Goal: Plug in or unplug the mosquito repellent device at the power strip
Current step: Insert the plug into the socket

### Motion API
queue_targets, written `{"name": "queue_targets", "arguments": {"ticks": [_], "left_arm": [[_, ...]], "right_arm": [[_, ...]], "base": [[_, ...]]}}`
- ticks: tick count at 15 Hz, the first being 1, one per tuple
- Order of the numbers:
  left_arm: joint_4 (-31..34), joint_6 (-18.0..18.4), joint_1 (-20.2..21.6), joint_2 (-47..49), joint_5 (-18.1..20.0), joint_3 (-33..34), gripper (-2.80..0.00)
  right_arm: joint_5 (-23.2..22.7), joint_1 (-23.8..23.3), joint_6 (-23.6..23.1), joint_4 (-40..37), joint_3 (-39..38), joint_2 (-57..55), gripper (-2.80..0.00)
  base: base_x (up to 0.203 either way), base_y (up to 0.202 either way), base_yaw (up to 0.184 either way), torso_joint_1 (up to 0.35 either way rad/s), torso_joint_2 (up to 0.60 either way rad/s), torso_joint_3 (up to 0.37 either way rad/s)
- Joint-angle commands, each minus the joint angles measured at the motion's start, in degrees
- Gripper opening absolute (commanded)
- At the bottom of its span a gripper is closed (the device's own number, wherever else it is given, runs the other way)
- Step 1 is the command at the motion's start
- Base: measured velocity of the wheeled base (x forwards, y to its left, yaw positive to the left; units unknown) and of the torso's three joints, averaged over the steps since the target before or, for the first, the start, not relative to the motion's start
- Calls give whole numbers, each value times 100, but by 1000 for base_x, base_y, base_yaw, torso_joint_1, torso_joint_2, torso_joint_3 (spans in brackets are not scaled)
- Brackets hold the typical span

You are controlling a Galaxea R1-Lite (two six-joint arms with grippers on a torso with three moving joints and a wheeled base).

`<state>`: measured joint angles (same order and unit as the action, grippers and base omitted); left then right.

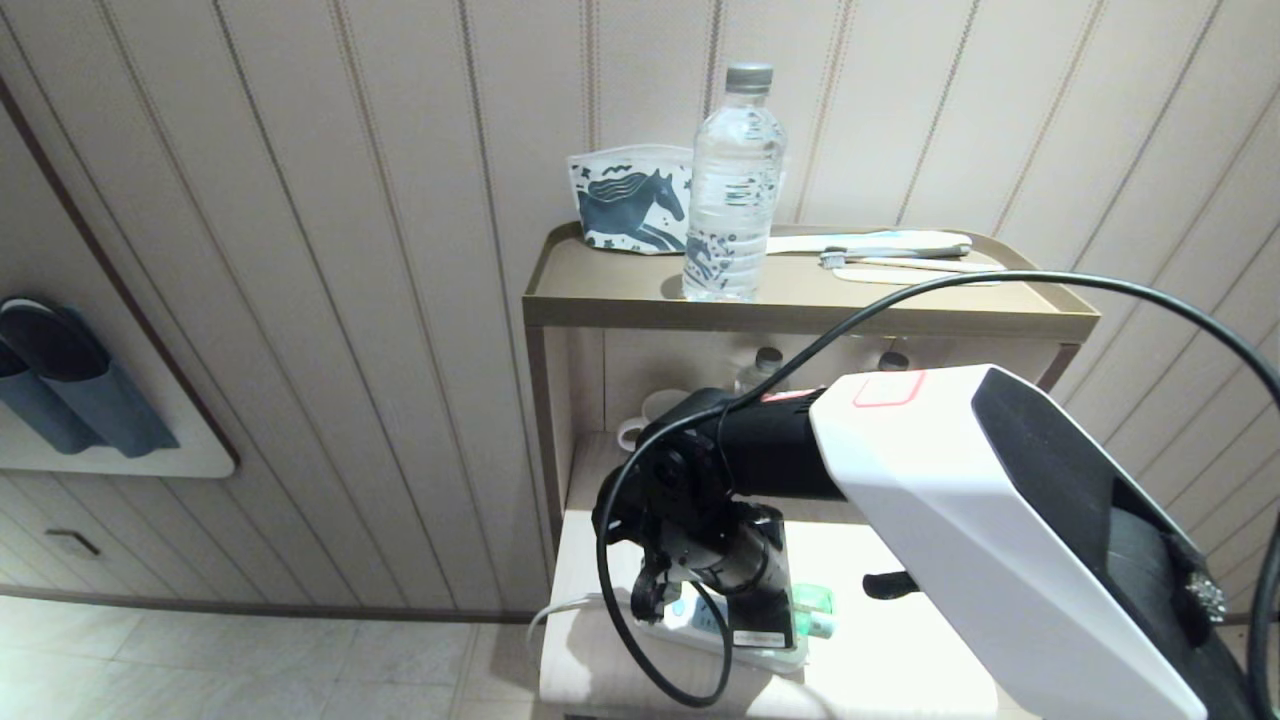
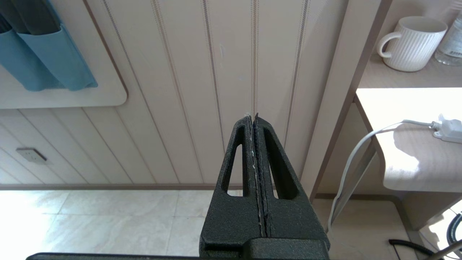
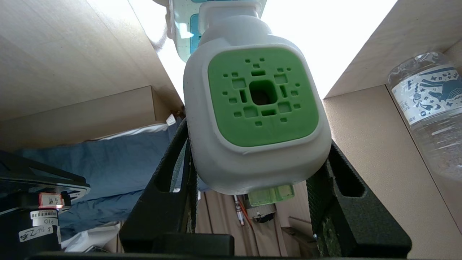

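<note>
Two arms on this rig, one working. Right tool sits low over the pale surface beside the shelf unit, its two black fingers clamped on either side of the mosquito repellent device. Grip lands on the white rounded head, green vented face toward the wrist camera; a bit of green translucent bottle shows at the near edge of the head. Far end of the device meets the power strip, light-blue socket faces visible just past it; whether the prongs are fully seated, cannot tell.

Head view: right arm reaches down across the frame, black cable looping round the wrist. Power strip lies on the surface under the tool, mostly hidden; green of the device peeks out beside the wrist. White cord runs off the strip's end and over the surface edge.

Left tool parked away from the work, fingers pressed flat together, nothing between them, pointed at the panelled wall above the tiled floor.

Water bottle stands on the top tray of the shelf unit, in front of a horse-print pouch. White ribbed mug sits on a lower shelf.
</note>
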<state>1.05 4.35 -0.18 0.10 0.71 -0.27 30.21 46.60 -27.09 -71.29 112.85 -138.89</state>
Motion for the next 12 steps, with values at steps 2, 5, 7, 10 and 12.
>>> {"name": "queue_targets", "arguments": {"ticks": [2,5,7,10,12], "left_arm": [[1,4,1,-1,0,0,-280],[1,4,1,-1,0,0,-280],[1,4,1,-1,0,0,-280],[1,4,1,-1,0,0,-280],[1,-4,1,-1,0,0,-280]], "right_arm": [[20,26,-16,-48,0,-24,-280],[90,60,-7,-104,0,2,-280],[171,69,-8,-113,0,38,-280],[285,69,-16,-114,0,72,-280],[319,69,-4,-122,0,64,-280]], "base": [[0,0,0,0,0,0],[0,0,0,0,0,0],[0,0,0,0,0,0],[0,0,0,0,0,0],[0,0,0,0,0,0]]}}
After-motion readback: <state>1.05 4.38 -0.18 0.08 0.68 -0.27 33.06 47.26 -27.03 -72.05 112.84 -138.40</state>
